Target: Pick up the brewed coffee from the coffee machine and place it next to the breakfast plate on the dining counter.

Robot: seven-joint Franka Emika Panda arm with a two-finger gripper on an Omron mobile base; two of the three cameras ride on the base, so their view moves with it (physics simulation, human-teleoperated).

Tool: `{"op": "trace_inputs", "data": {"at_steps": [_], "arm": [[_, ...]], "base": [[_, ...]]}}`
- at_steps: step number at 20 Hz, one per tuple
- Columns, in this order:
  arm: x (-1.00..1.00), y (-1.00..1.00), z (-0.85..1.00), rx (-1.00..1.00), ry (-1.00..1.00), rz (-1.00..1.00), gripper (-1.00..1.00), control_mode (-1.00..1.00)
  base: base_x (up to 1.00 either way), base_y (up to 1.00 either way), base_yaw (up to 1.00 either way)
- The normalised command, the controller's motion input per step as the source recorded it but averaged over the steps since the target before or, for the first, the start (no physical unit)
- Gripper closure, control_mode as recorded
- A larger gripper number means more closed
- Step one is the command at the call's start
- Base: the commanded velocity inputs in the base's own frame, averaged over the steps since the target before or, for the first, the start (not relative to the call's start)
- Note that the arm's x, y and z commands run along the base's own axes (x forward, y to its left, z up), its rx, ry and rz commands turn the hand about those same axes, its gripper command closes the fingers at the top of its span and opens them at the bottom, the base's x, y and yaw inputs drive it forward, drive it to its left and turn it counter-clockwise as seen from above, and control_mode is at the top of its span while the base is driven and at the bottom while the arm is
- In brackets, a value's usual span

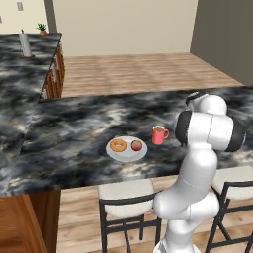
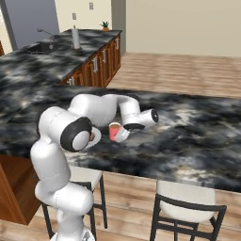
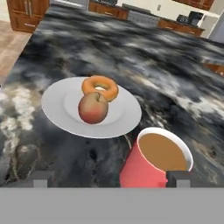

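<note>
1. While the mug [image 1: 159,135] sits upright on the dining counter [image 1: 74,133], the arm is folded over the stone top from the stool side, so it reads like a big white elbow hanging above the edge.
2. From the right base view you can see the pose best: shoulder bulge low on the left, upper arm running out over the counter, then the forearm bending back down so the hand ends just beside the mug [image 2: 114,131].
3. The gripper [image 3: 113,178] looks along the counter at a shallow downward tilt. Its two dark fingertips [image 3: 42,178] stand wide apart at the bottom of the hand view, and nothing is pinched between them.
4. One tip sits in front of the lower edge of the mug [image 3: 153,162], toward its right side, the other is way off to the left over bare marble. Can't tell whether that near tip actually touches the mug or is just close.
5. The mug is full of brown coffee up near the rim, and its handle points right in the left base view, away from the plate.
6. The breakfast plate [image 1: 118,154] is just beside the mug, small gap between them, not touching. It carries the doughnut [image 1: 118,145] and the apple [image 1: 137,145] side by side.
7. Two stools [image 1: 126,193] with pale seats are tucked under the counter edge, either side of the robot's base.
</note>
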Motion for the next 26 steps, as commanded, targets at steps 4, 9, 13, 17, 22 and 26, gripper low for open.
{"op": "trace_inputs", "data": {"at_steps": [4,9,13,17,22,26], "arm": [[-0.77,0.29,0.71,-0.11,-0.13,0.03,-1.00,-1.00],[-0.92,0.37,0.63,-0.26,-0.26,0.00,-1.00,-1.00],[-1.00,0.40,0.54,-0.38,-0.45,0.00,-1.00,-1.00],[-1.00,0.37,0.40,-0.37,-0.48,0.00,-1.00,-1.00],[-0.61,-0.05,0.07,-0.09,-0.16,0.00,-1.00,-1.00],[-0.26,-0.48,0.00,0.01,0.00,0.00,-1.00,-1.00]], "base": [[0.00,0.00,0.00],[0.00,0.00,0.00],[0.00,0.00,0.00],[0.00,0.00,0.00],[0.00,0.00,0.00],[0.00,0.00,0.00]]}}
